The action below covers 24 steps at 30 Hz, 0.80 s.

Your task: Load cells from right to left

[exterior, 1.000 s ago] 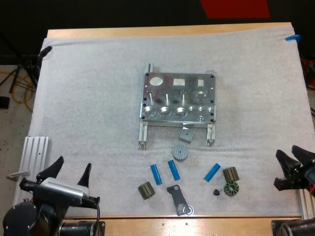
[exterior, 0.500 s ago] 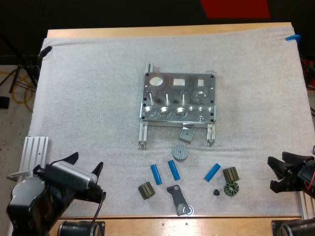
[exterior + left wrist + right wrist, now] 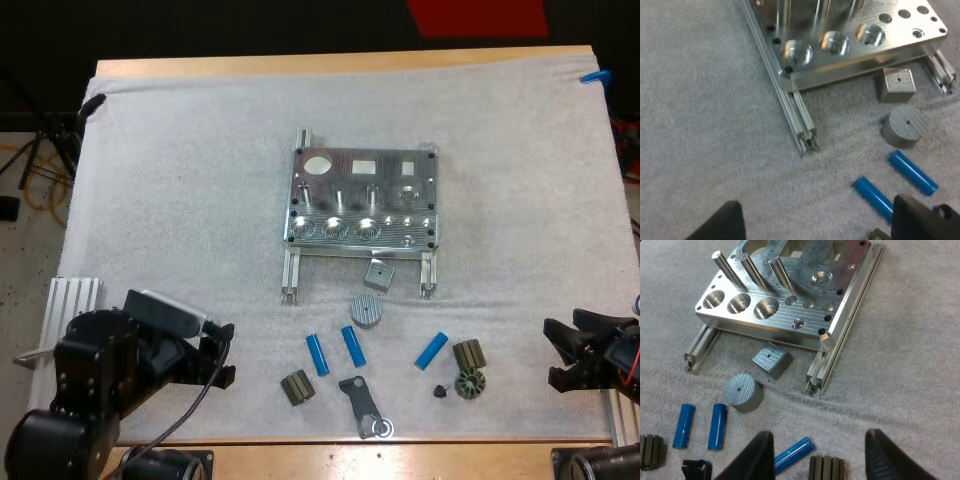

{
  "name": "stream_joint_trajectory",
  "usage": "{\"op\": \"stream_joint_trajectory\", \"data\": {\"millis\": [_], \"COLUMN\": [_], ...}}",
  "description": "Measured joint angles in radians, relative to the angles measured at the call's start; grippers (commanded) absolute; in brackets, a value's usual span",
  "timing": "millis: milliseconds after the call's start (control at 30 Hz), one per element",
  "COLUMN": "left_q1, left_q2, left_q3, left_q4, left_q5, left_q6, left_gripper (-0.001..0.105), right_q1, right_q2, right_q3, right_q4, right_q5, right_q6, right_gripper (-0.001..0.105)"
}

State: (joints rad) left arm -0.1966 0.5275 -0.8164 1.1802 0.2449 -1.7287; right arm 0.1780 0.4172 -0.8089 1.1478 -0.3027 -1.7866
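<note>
left gripper [image 3: 222, 352]: lower left — my jaws wide
right gripper [image 3: 560, 353]: right edge — my jaws wide
cells [image 3: 353, 346]: three, below fixture [image 3: 362, 205]

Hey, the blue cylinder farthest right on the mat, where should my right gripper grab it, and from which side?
Grip the rightmost blue cylinder at mid-length, coming straight down. It lies flat and slanted, so turn the right gripper until its fingers close across the round sides. Mid-length likely keeps clear of the dark ribbed part near its right end.
</note>
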Motion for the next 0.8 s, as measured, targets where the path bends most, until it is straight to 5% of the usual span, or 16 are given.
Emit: {"op": "stream_joint_trajectory", "data": {"millis": [400, 800], "left_q1": [-0.04, -0.039], "left_q2": [0.21, 0.388], "left_q3": [0.0, 0.0], "left_q4": [0.0, 0.0], "left_q5": [0.0, 0.057], "left_q6": [-0.115, -0.122], "left_gripper": [0.06, 0.06], "right_q1": [0.0, 0.0], "right_q2": [0.0, 0.0], "right_q3": [0.0, 0.0], "right_q4": [0.0, 0.0], "right_q5": [0.0, 0.0], "right_q6": [0.0, 0.0], "right_gripper": [0.042, 0.042]}}
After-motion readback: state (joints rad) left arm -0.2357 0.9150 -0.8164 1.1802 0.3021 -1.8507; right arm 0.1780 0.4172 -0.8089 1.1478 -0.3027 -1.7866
